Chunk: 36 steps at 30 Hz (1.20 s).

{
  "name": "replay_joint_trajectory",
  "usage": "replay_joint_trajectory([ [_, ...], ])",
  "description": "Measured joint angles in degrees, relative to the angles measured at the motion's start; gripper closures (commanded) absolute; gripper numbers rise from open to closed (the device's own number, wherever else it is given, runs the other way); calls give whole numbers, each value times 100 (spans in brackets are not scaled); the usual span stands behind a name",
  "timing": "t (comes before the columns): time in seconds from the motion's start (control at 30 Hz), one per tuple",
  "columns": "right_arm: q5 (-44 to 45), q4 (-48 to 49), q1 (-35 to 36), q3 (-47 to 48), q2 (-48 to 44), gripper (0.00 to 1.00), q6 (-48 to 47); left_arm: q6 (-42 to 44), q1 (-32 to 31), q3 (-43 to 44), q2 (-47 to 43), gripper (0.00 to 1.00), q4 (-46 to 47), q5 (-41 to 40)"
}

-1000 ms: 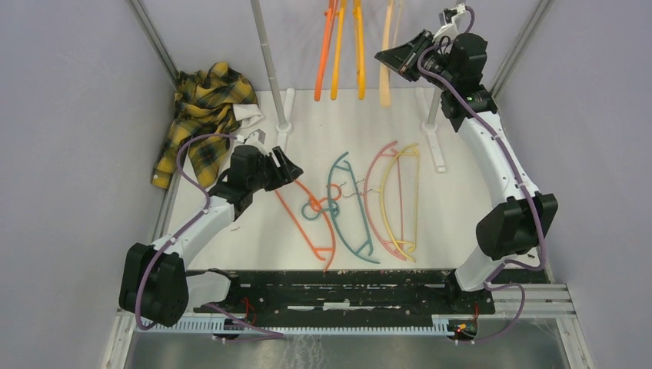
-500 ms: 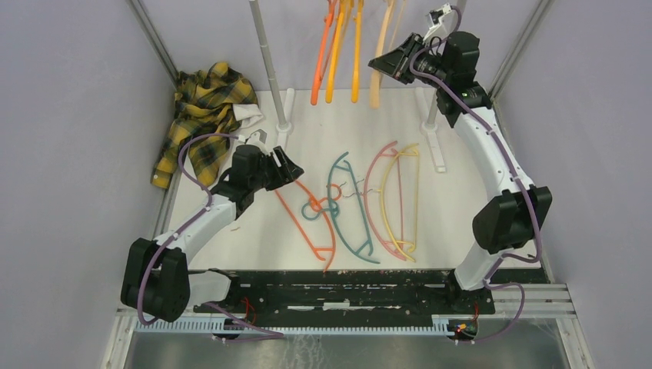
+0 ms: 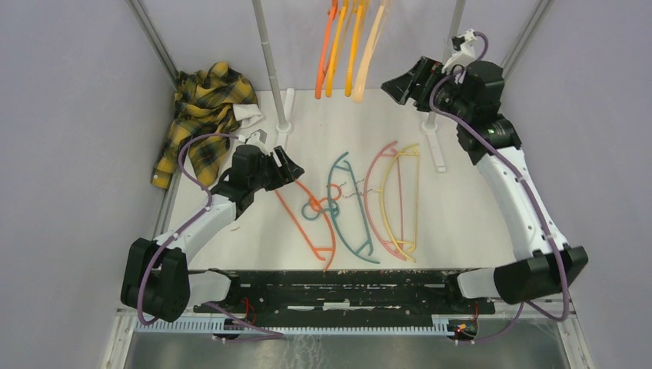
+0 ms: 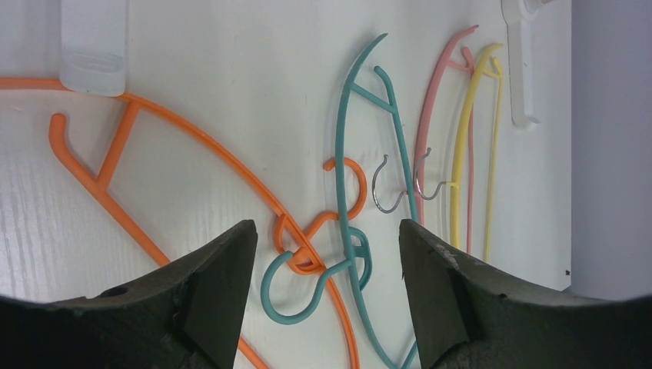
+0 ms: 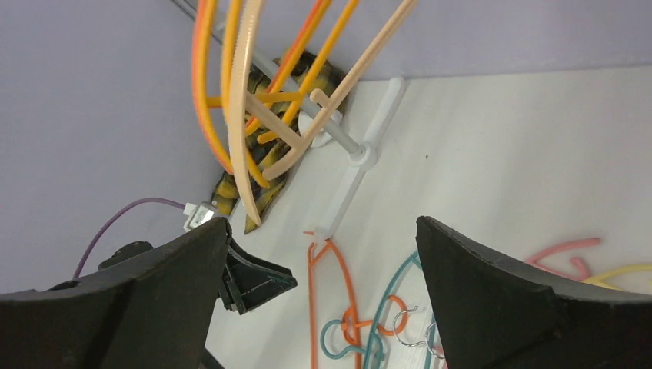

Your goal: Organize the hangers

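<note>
Pale lilac walls box in a white table, and a yellow-and-black plaid shirt sits bunched up at its far-left corner. Four thin plastic hangers lie side by side around the middle of the table: an orange hanger, a teal hanger, a pink hanger and a pale yellow hanger, which is the one nearest the right edge. The orange and teal hooks are tangled together. The left gripper hangs just beside that knot, on the left-edge side, with its jaws spread and nothing in them. Above the far edge, between the grey metal poles, more hangers dangle: a hanging orange hanger, a yellow-orange hanger and a pale peach hanger. The right gripper is up in the air near the peach one, jaws gaping wide, and it's empty too.
</note>
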Motion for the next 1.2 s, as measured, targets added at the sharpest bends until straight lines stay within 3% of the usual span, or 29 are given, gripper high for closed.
replay_joint_trajectory([
  [0.33, 649, -295, 2, -1213, -1838, 1, -601, 63, 0, -17, 92, 23, 35, 2],
  [0.5, 1023, -634, 317, -2376, -2052, 12, -763, 76, 0, -105, 240, 24, 131, 13],
  [0.67, 1523, -874, 1545, -3250, -1840, 25, -896, 76, 0, -221, 319, 24, 234, 22],
  [0.87, 2000, -490, 2830, -4063, -1379, 29, -866, 76, 0, -374, 361, 24, 308, 9],
  [1.07, 2570, -120, 4011, -4131, -177, 33, -861, 76, 0, -457, 472, 25, 317, 4],
  [1.2, 2712, 98, 4317, -4072, 568, 41, -861, 76, 0, -505, 481, 25, 341, 9],
])
